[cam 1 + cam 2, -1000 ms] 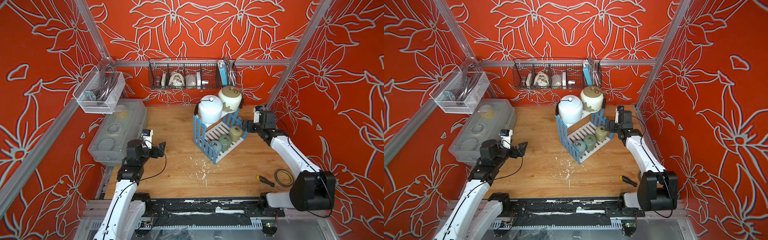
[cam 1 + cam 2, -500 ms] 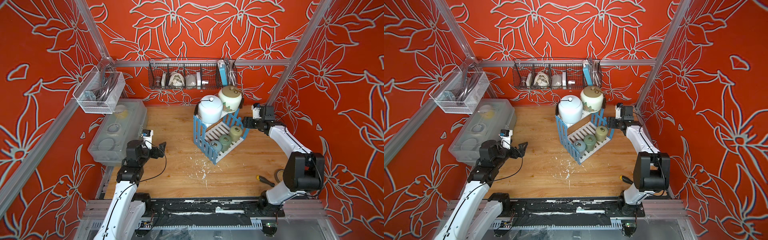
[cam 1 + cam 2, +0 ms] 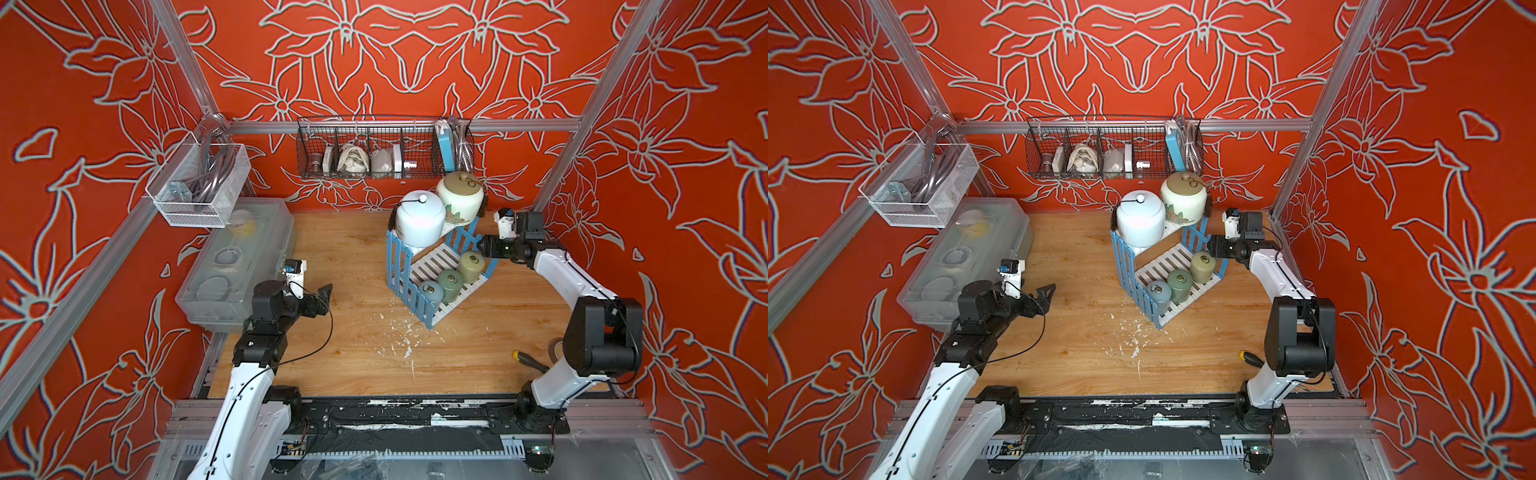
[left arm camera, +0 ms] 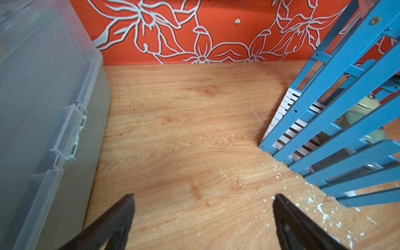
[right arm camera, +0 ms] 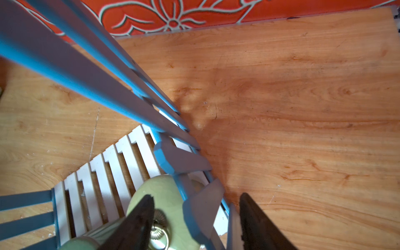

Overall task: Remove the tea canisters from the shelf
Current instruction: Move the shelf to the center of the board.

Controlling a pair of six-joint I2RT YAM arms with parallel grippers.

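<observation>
We see the shelf (image 3: 434, 257) standing on the table (image 3: 353, 249) near its back edge, toward the back right corner, turned diagonal to the edges. On its upper board stand the pale-blue-white jar (image 3: 419, 224) and the cream jar (image 3: 460, 199). On the lower board, in a row, stand the olive canister (image 3: 471, 266), the green canister (image 3: 451, 283) and the grey-blue canister (image 3: 432, 293). The right gripper (image 5: 195, 195) is at the right fence of the shelf. Its jaws are partly spread, with one finger (image 5: 138, 216) above the olive canister's lid, the other outside the fence and a blue picket (image 5: 201, 207) between them; we cannot tell whether they touch it. The left gripper (image 4: 203, 199) hovers near the left edge, beside the clear plastic box (image 3: 241, 266), with jaws wide apart.
</observation>
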